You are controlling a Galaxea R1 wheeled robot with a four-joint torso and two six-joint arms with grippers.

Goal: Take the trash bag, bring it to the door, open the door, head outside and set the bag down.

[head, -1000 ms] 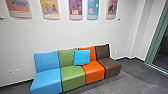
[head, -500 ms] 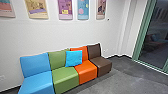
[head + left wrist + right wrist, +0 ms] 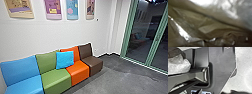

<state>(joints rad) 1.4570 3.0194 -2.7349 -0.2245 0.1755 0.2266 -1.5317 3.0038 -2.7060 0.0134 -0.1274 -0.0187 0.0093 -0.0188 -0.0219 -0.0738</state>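
Turning right reveals more of the glass door (image 3: 156, 42), likely exit for the trash bag (image 3: 205, 22); either claw's hold I cannot tell.

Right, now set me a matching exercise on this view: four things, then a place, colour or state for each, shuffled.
1. Cushion
2. Posters
3. Trash bag
4. Glass doors

A. Crinkled and glossy
B. On the white wall
C. Framed in green
D. Against the green backrest and orange backrest

Pairs: 1-D, 2-B, 3-A, 4-C
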